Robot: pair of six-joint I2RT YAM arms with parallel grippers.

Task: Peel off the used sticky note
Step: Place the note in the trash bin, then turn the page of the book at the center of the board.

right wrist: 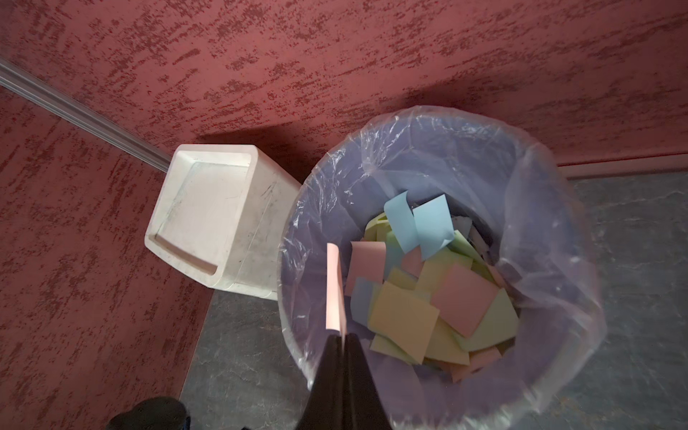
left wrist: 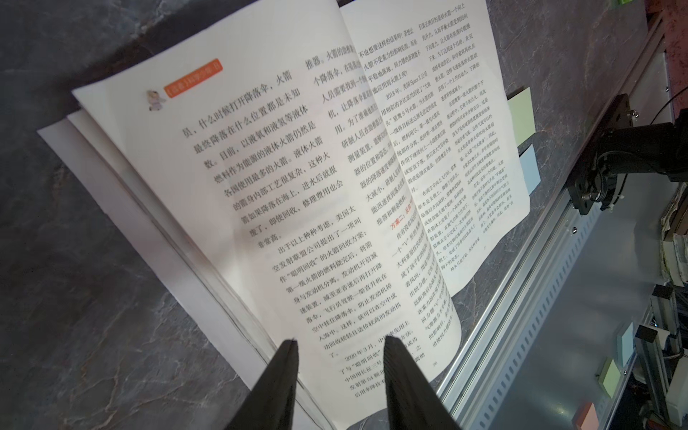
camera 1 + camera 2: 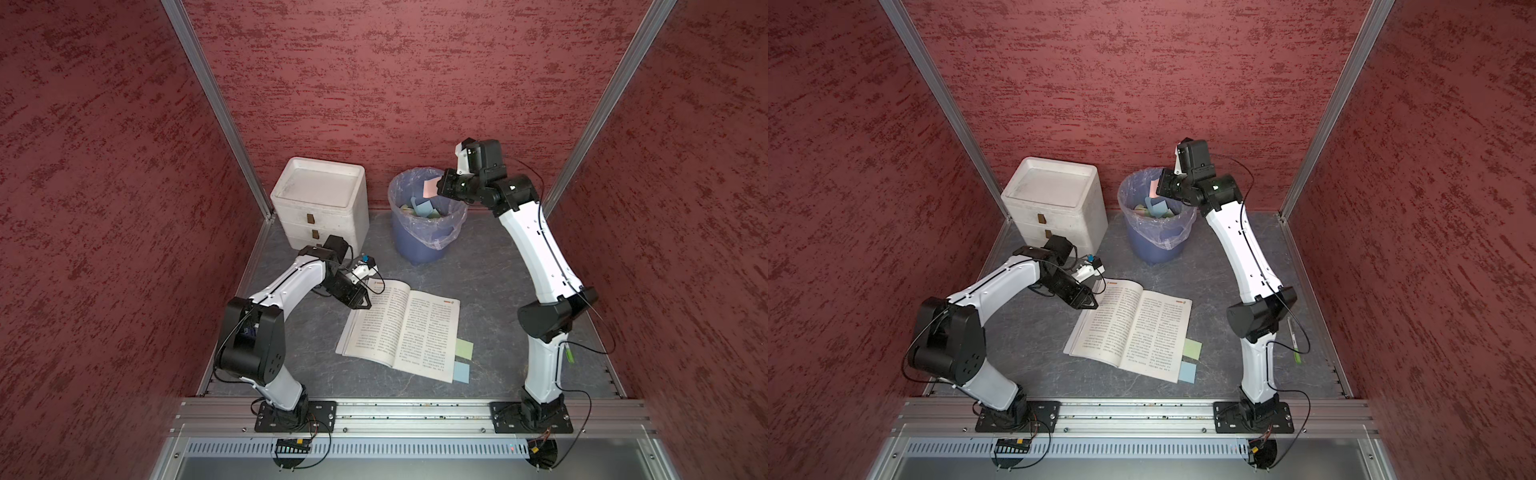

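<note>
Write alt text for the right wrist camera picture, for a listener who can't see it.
Shut jaws pinch a pink sticky note edge-on over a plastic-lined blue bin holding discarded notes in pink, green, blue and yellow. A white box stands beside the bin, against a red wall.

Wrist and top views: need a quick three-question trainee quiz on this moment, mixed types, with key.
1. True or false: the right gripper is shut on a pink sticky note above the bin.
2. The left gripper is: A) open over the book; B) shut on a page; C) inside the bin.
3. Which colours are the notes sticking out from the book's edge?
Key: 1 true; 2 A; 3 green note, blue note.
</note>
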